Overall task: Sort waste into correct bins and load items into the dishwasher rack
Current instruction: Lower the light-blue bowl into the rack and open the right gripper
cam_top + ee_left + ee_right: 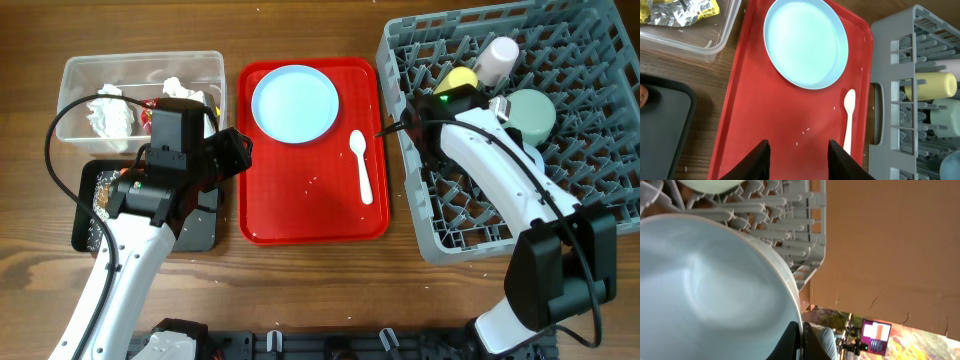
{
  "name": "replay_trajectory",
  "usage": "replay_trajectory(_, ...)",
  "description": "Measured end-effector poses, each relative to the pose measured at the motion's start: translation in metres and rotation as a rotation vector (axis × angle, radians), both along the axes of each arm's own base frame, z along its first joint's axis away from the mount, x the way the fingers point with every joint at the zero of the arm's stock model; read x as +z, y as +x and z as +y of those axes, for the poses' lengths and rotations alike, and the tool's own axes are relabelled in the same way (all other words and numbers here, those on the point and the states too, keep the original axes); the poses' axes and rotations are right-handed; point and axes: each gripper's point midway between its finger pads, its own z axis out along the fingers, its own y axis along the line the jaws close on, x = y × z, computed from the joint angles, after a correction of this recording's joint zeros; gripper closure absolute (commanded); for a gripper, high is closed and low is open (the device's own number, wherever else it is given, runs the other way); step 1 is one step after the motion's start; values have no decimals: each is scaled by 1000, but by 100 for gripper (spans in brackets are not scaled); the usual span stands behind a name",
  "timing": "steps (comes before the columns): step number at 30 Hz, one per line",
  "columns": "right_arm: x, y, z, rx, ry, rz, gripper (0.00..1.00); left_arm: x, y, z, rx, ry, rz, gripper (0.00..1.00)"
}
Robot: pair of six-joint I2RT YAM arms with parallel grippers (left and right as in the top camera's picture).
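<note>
Wooden table [300, 290] carries all items. A red tray [300, 200] lies at centre. The plate [295, 103] sits on its far half, and the spoon [362, 165] lies just beside the plate, near the tray's right edge, bowl end away from the robot.

Left side: the tub [75, 75] holds tissues [108, 112] and a yellow and silver wrapper [685, 12]. The black tray [200, 228] sits directly in front of the tub and is partly covered by the left arm.

Right side: the rack [600, 150] holds the yellow cup [458, 80] and pink cup [497, 55] close together at its far left. The other bowl [530, 115] sits just to their right.

Left gripper [799, 155]: fingers spread apart and empty, hovering over the near left part of the red tray.

Right gripper [799, 340]: reaches into the left part of the rack. Fingers are pressed together on the rim of the bowl [705, 290]. In the wrist view the bowl is tilted against the pegs. From overhead, the arm hides it.
</note>
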Motion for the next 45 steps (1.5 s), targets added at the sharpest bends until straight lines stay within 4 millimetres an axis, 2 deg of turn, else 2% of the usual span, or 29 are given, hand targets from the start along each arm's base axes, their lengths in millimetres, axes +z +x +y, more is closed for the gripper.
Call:
replay_trajectory(10,13,10,-4,42,-80,-37,96,0,0,0,0,0,0,63)
replay_trajectory(30,-4,3,13,55,-19,-22,95,0,1,1,5,5,-5,64)
replay_trajectory(34,-10,-1,19,50,16,2,80,1,1,1,5,5,-6,63)
replay_trajectory(36,-15,-4,25,53,44,22,78,1,2,1,5,4,-10,63)
replay_trajectory(37,-17,-6,27,53,55,31,74,2,2,1,5,4,-12,63)
replay_trajectory(38,-19,-7,29,50,67,38,64,2,3,1,5,3,-15,63)
replay_trajectory(39,-21,-9,30,47,79,50,59,2,3,1,5,3,-16,63)
replay_trajectory(45,-39,-23,42,-14,205,100,49,3,4,1,5,2,-20,63)
